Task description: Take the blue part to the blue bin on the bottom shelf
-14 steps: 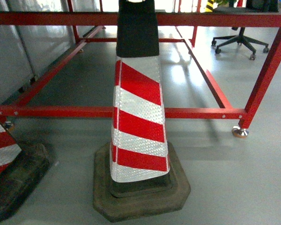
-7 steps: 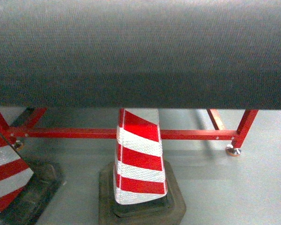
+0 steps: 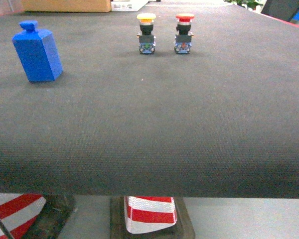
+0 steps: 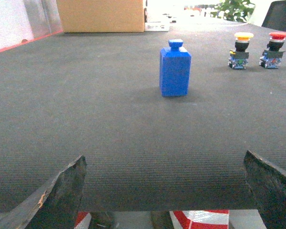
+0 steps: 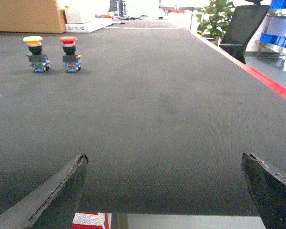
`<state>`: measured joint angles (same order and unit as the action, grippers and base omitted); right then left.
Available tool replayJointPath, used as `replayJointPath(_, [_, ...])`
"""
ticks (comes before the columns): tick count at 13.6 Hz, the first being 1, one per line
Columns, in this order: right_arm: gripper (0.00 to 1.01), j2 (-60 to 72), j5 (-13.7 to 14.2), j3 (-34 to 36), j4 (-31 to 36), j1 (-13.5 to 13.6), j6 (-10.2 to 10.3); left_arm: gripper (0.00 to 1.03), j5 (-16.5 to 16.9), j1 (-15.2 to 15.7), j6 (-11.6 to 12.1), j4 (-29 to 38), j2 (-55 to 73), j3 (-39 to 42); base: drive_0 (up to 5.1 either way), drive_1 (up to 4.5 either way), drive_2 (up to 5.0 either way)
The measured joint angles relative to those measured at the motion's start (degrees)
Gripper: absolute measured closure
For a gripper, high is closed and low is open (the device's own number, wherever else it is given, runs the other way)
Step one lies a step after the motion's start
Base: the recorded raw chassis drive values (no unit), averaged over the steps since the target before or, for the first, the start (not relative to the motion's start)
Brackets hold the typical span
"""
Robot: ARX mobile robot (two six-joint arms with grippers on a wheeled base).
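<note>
The blue part [image 3: 37, 51], a bottle-shaped block with a small cap, stands upright at the far left of the dark mat-covered table [image 3: 154, 124]. In the left wrist view the blue part [image 4: 175, 69] is straight ahead, well beyond my left gripper [image 4: 164, 156], which is open and empty over the table's near edge. My right gripper [image 5: 164, 156] is also open and empty at the near edge, further right. Neither gripper shows in the head view. The blue bin and the bottom shelf are out of view.
A yellow push button [image 3: 146, 34] and a red push button [image 3: 184, 33] stand side by side at the back middle. A cardboard box [image 4: 101, 15] lies behind the table. A striped traffic cone [image 3: 150, 214] stands under the near edge. Blue boxes on a rack [image 5: 282, 42] show far right.
The head view has risen from below the table, past its front edge, to above the tabletop. The cone and red frame have dropped out of the middle of the view.
</note>
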<state>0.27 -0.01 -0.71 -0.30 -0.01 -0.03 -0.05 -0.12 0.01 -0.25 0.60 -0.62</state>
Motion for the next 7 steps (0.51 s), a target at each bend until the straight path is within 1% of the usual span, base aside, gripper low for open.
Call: replayJointPath(7, [0.03, 0.00, -0.02, 0.00, 0.37, 0.00, 0.02, 0.05, 0.02, 0.00, 0.02, 0.28, 0.00, 0.00, 0.0, 0.00, 0.0])
